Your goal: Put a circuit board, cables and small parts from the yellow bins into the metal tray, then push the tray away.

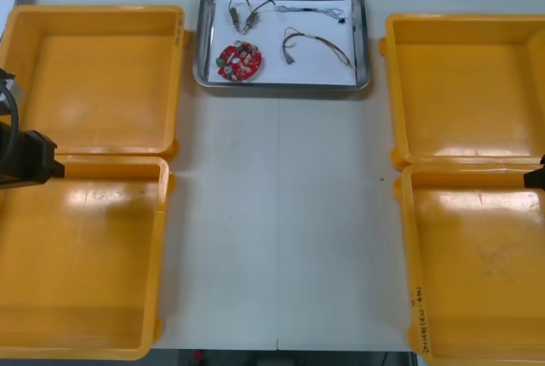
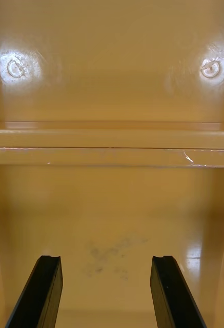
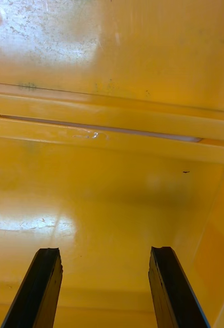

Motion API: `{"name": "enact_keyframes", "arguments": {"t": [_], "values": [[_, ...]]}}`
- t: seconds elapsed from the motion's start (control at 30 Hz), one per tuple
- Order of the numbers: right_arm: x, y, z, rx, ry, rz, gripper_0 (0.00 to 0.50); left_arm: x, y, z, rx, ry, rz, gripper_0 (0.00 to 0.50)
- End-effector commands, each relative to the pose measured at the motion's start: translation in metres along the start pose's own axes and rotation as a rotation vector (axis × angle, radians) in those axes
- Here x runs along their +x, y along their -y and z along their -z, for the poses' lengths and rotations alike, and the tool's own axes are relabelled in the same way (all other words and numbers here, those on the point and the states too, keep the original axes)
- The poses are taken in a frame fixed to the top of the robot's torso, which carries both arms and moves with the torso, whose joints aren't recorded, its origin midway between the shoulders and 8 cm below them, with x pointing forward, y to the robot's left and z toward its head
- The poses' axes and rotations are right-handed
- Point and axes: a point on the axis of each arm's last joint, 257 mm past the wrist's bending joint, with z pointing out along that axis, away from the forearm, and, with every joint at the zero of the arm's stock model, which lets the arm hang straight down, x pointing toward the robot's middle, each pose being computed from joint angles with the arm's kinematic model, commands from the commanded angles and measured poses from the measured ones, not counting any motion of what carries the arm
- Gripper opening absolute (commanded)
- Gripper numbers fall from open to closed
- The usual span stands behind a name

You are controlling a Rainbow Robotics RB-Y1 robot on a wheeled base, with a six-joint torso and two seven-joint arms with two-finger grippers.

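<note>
light desk from above in front view: yellow bins two per side, metal tray between the far two, at the desk's far edge, white inside. round red circuit board lies in the tray's near-left part, one cable to its right, more cables along the tray's far side. left arm at left edge where the two left bins meet, right arm a sliver at right edge. right wrist view: right gripper over a bin's floor, fingers wide apart, holding nothing. left wrist view: left gripper over a bin's floor, fingers wide, nothing between.
</note>
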Motion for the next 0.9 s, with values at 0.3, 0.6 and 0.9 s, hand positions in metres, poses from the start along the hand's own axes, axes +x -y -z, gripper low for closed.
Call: {"name": "enact_keyframes", "arguments": {"t": [0.3, 0.6, 0.9], "values": [[-0.0019, 0.0104, 0.0120, 0.040, 0.018, -0.005, 0.500, -0.0071, -0.0174, 0.0141, -0.052, 0.035, -0.089, 0.500], [-0.0019, 0.0104, 0.0120, 0.040, 0.018, -0.005, 0.500, -0.0071, -0.0174, 0.0141, -0.052, 0.035, -0.089, 0.500], [-0.0019, 0.0104, 0.0120, 0.040, 0.018, -0.005, 0.500, -0.0071, -0.0174, 0.0141, -0.052, 0.035, -0.089, 0.500]]}}
